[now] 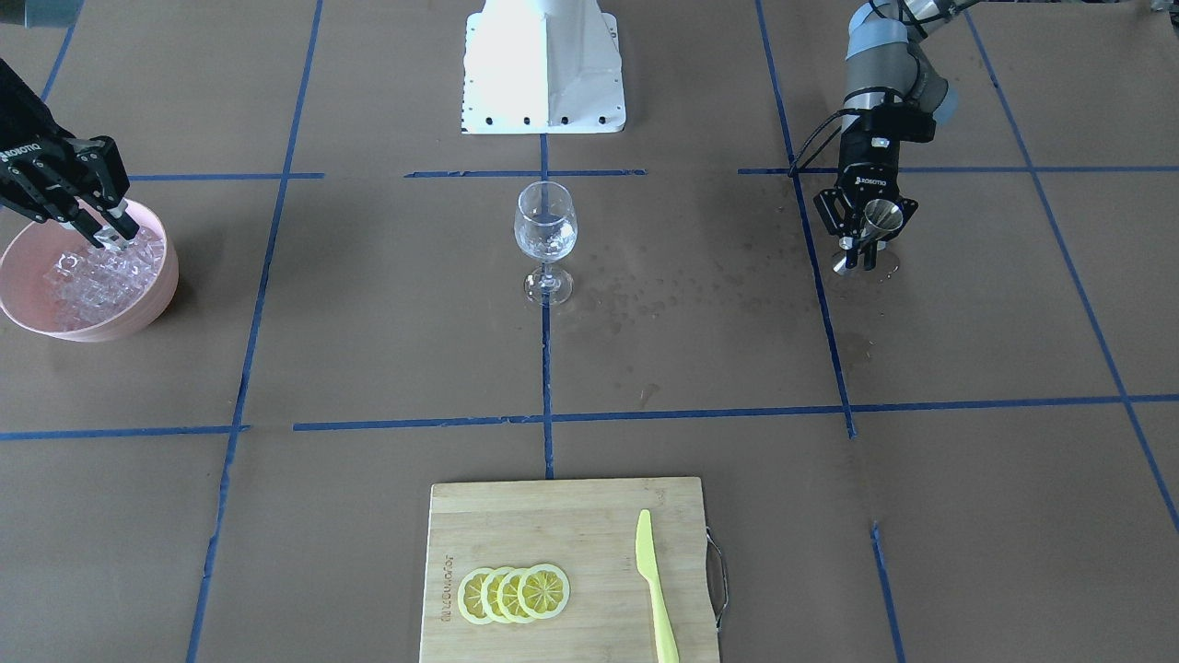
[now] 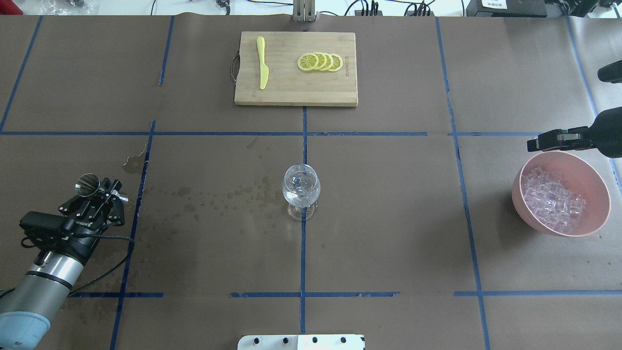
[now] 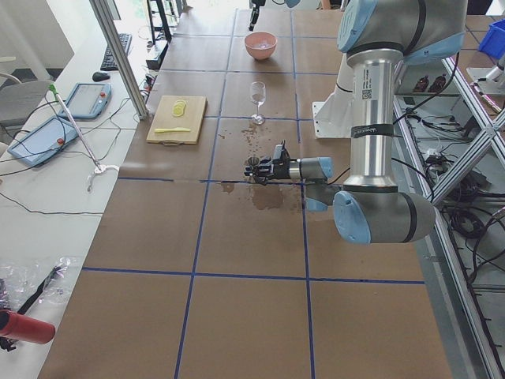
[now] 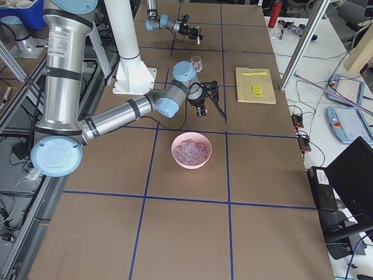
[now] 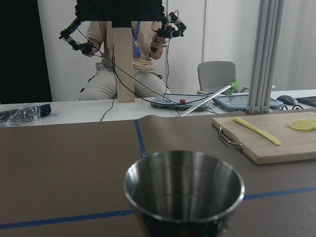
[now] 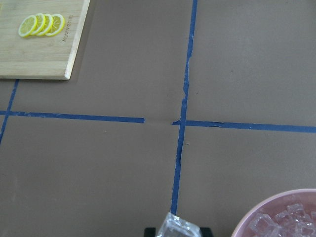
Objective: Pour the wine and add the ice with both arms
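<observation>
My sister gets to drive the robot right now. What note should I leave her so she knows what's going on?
Left gripper: shut on the metal jigger, held upright, to the robot's left of the wine glass. No liquid shows in the jigger.
Right gripper: shut on one ice cube, near the rim of the pink bowl that holds the other ice.
Done: jigger and one cube gripped. Whether anything was poured into the glass, I cannot tell.
Left: carry the cube to the glass and drop it in; pour if that is not done.
</observation>
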`<state>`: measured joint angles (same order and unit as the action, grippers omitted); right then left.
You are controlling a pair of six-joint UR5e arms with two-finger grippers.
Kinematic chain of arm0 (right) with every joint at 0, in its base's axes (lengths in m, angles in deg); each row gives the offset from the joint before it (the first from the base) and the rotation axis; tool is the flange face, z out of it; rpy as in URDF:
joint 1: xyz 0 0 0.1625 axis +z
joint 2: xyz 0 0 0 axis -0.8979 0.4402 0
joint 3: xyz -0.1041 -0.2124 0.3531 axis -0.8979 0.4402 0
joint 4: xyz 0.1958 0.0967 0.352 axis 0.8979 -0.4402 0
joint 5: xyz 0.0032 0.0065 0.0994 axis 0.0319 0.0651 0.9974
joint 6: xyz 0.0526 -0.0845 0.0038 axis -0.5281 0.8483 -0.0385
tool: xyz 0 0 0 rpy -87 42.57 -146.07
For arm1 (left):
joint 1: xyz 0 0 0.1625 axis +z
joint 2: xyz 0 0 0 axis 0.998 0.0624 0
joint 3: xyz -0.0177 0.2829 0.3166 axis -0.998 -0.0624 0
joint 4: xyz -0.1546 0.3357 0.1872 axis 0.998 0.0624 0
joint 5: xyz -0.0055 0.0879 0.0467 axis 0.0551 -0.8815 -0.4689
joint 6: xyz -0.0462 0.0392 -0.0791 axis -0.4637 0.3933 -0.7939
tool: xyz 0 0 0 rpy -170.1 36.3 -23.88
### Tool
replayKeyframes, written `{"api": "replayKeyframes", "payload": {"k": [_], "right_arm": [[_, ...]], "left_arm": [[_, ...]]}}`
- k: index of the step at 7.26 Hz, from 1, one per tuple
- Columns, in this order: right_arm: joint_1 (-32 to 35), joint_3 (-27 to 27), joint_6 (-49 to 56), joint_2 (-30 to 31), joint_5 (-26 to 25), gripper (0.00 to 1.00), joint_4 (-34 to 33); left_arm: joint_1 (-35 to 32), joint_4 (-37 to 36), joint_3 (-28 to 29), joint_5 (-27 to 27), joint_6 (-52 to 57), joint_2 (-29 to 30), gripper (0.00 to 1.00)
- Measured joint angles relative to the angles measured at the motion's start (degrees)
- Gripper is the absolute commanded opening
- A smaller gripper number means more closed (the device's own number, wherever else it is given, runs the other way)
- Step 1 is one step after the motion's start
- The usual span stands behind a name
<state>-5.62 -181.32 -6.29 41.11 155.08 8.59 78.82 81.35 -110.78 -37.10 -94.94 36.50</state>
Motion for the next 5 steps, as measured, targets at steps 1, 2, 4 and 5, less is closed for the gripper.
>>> {"api": "replayKeyframes", "payload": {"k": [1, 2, 4, 5], "right_arm": [[0.0, -0.4, -0.7, -0.4, 0.1, 0.0, 0.3], [0.0, -0.6, -1.8, -1.0, 0.3, 0.0, 1.0], [0.0, -0.6, -3.1, -1.3, 0.6, 0.0, 2.2], [0.0, -0.7, -3.2, -1.3, 0.6, 0.0, 2.4]], "left_arm": [[0.7, 0.0, 1.0, -0.8, -1.3, 0.1, 0.0], [1.1, 0.0, 1.8, -1.4, -1.8, 0.2, 0.0], [1.2, 0.0, 2.5, -1.7, -1.8, 0.6, 0.0], [1.3, -0.1, 2.8, -1.8, -1.6, 0.8, 0.0]]}}
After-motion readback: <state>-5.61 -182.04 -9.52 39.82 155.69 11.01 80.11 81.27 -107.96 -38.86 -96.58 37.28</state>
